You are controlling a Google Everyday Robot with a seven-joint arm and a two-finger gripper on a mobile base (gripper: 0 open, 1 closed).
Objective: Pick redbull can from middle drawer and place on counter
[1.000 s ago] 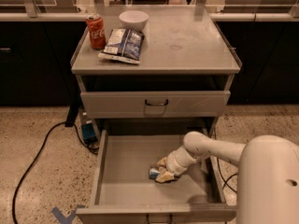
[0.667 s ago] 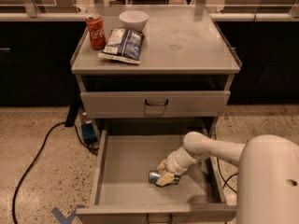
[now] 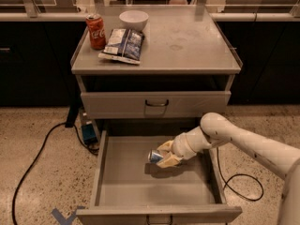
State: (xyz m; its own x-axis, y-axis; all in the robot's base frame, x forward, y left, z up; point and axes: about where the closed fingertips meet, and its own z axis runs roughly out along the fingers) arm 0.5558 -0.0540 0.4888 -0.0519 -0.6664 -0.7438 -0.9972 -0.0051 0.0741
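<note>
The middle drawer [image 3: 117, 186] is pulled open below the cart, with a bare grey floor. The redbull can [image 3: 154, 156] lies on its side at the gripper's fingers, its silver end pointing left. My gripper [image 3: 165, 156] reaches into the drawer from the right and is shut on the can, holding it well above the drawer floor. The counter [image 3: 187, 46] is the grey top of the cart, above the drawer.
On the counter's left stand a red cola can [image 3: 96, 31], a chip bag [image 3: 123, 45] and a white bowl [image 3: 133, 19]. A shut drawer front [image 3: 155, 104] sits above the open one. Cables [image 3: 33, 163] run over the floor at left and right.
The gripper has risen nearly straight up inside the drawer with the can between its fingers; the can's shadow now shows under it.
</note>
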